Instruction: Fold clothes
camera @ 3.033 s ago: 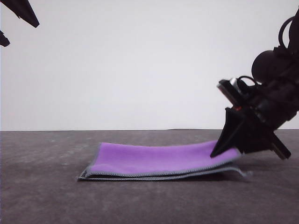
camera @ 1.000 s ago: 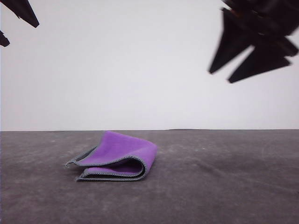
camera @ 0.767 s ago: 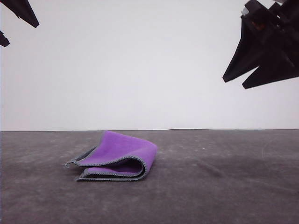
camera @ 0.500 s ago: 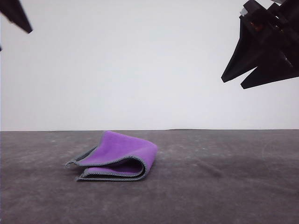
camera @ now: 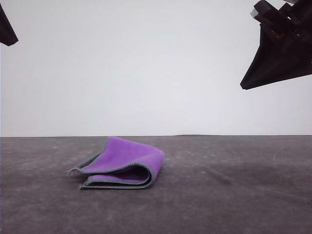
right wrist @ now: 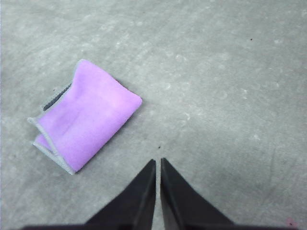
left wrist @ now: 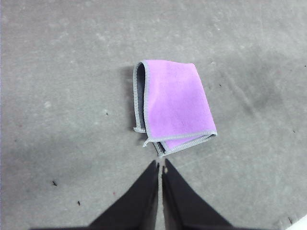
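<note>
On the dark grey tabletop (camera: pixel 234 195), toward the left of centre in the front view, lies the cloth (camera: pixel 124 165), folded over on itself with its bright purple side outward and light-grey stitched edging running along the layered edges. Its rounded fold faces the robot's right, and the loose edges open toward the left, where a corner lifts slightly off the surface. A sliver of the dark grey side seems to show inside the fold, though the shadow there makes it hard to be sure. Nothing touches the cloth.

Higher up and well apart from it, the right gripper (camera: pixel 253 80) hangs in the air at the upper right, and the left gripper (camera: pixel 6 29) sits at the upper left edge. From the wrist cameras, the left gripper (left wrist: pixel 159 165) and the right gripper (right wrist: pixel 158 163) each show their fingers brought together, holding nothing, with the cloth (left wrist: pixel 175 108) (right wrist: pixel 84 120) lying flat on the surface below them.
</note>
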`<state>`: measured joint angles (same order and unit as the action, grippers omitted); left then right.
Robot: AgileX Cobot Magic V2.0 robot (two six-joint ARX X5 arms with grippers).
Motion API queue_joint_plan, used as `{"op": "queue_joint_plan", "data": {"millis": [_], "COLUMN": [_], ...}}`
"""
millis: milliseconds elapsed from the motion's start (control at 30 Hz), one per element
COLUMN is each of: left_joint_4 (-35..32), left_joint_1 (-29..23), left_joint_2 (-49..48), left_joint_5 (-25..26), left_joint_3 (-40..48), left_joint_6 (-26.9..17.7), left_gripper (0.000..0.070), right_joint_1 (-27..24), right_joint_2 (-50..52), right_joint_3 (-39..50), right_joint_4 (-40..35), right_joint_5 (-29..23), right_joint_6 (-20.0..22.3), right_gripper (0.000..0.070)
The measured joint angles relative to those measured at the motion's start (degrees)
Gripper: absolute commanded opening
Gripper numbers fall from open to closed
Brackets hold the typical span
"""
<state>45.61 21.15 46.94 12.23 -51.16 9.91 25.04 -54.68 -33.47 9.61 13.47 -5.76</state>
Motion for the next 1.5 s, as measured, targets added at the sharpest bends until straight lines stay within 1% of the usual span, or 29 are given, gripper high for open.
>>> {"op": "queue_joint_plan", "data": {"millis": [167, 233, 333, 467, 567, 667, 767, 867, 1067, 1233, 1300, 1433, 1500], "left_joint_4": [-0.27, -3.19, -11.53, -25.83, -35.31, -40.3, -40.74, -40.73, -40.71, -38.49, -39.51, -42.04, -42.03], "left_joint_1": [-0.39, -1.65, -4.85, -9.28, -12.35, -15.32, -17.19, -18.4, -18.88, -18.95, -19.02, -18.85, -18.86], "left_joint_2": [-0.02, -0.74, -3.81, -9.68, -15.22, -21.32, -27.68, -33.4, -41.47, -46.69, -46.66, -46.64, -46.64], "left_joint_5": [0.04, 0.11, 0.09, 0.07, 0.05, -0.82, -3.84, -7.48, -8.02, -8.82, -9.65, -9.69, -9.7], "left_joint_3": [0.02, 1.21, 6.81, 17.63, 25.08, 31.61, 37.38, 41.93, 48.43, 49.29, 49.31, 49.31, 49.31], "left_joint_6": [-0.3, -1.77, -2.98, -3.38, -5.01, -7.26, -8.36, -8.42, -8.15, -7.48, -7.37, -7.34, -7.34], "left_gripper": [0.0, 0.0, 0.0, 0.0, 0.0, 0.0, 0.0, 0.0, 0.0, 0.0, 0.0, 0.0, 0.0], "right_joint_1": [0.0, 0.0, -0.02, 0.0, -0.02, -0.02, -0.02, -0.02, -0.02, -0.02, -0.02, 0.0, -0.01], "right_joint_2": [0.0, 0.0, 0.0, 0.0, 0.0, 0.0, 0.0, 0.0, 0.0, 0.0, 0.0, 0.0, 0.0], "right_joint_3": [0.0, 0.0, 0.0, 0.0, 0.0, 0.0, 0.0, 0.0, 0.0, 0.0, 0.0, 0.0, 0.0], "right_joint_4": [0.0, 0.0, -0.02, -0.02, 0.0, 0.0, 0.0, -0.02, 0.0, -0.01, -0.03, -0.13, -0.11], "right_joint_5": [0.0, -0.02, -0.02, 0.0, 0.0, -0.02, 0.0, 0.0, -0.02, 0.0, -0.01, -0.02, -0.02], "right_joint_6": [0.0, 0.0, 0.0, 0.0, 0.0, 0.0, 0.0, 0.0, 0.0, 0.0, 0.0, 0.0, 0.0], "right_gripper": [0.0013, 0.0013, 0.0013, 0.0013, 0.0013, 0.0013, 0.0013, 0.0013, 0.0013, 0.0013, 0.0013, 0.0013, 0.0013]}}
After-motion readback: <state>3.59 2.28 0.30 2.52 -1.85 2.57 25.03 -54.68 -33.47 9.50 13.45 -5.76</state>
